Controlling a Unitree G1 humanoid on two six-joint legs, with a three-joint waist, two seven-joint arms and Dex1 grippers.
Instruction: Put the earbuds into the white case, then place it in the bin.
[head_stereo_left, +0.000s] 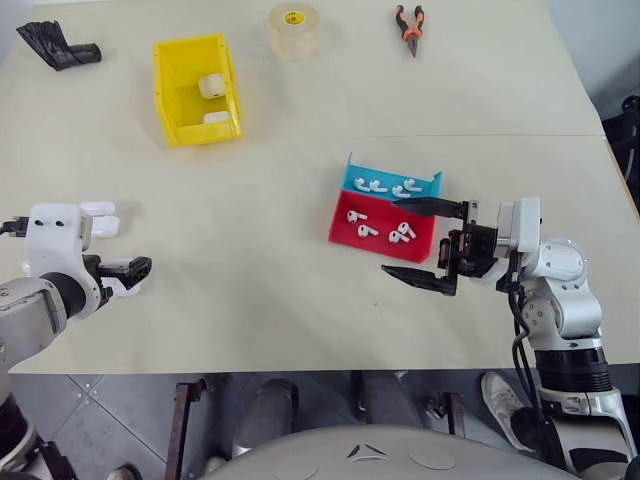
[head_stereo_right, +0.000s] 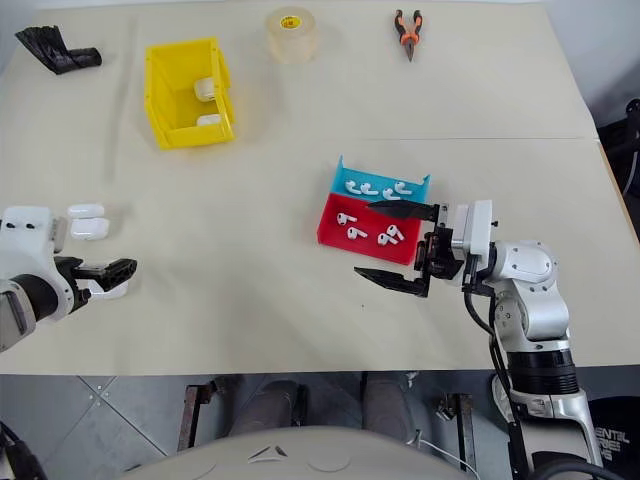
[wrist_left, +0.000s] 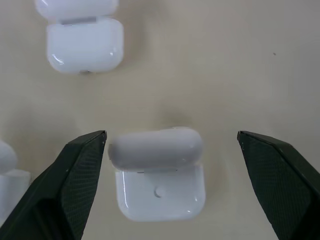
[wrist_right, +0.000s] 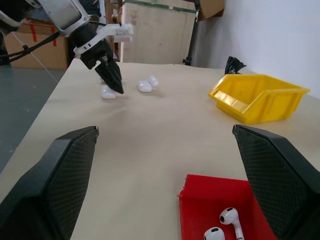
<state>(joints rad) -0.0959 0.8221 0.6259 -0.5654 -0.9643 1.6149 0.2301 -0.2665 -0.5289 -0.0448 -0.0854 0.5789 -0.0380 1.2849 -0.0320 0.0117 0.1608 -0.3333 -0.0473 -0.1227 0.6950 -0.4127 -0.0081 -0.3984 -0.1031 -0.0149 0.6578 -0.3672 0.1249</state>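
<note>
Two grippers stand with jaws spread wide, neither holding anything. The left gripper (wrist_left: 167, 165) points down at the counter (head_stereo_left: 300, 290), its fingers either side of a white case (wrist_left: 159, 175) whose lid is open; no contact between fingers and case can be seen. More white cases (head_stereo_left: 100, 218) lie just beyond it at the counter's 9 o'clock edge. The right gripper (head_stereo_left: 425, 245) hangs at 4 o'clock, pointing across the counter, one finger over the near corner of the red and blue tray (head_stereo_left: 352, 226). Earbuds (head_stereo_left: 380, 208) lie loose in both halves of that tray. The bin (head_stereo_left: 170, 110) sits at 11 o'clock with two white cases inside. Tape roll (head_stereo_left: 294, 28) and pliers (head_stereo_left: 409, 27) lie along 12 o'clock.
</note>
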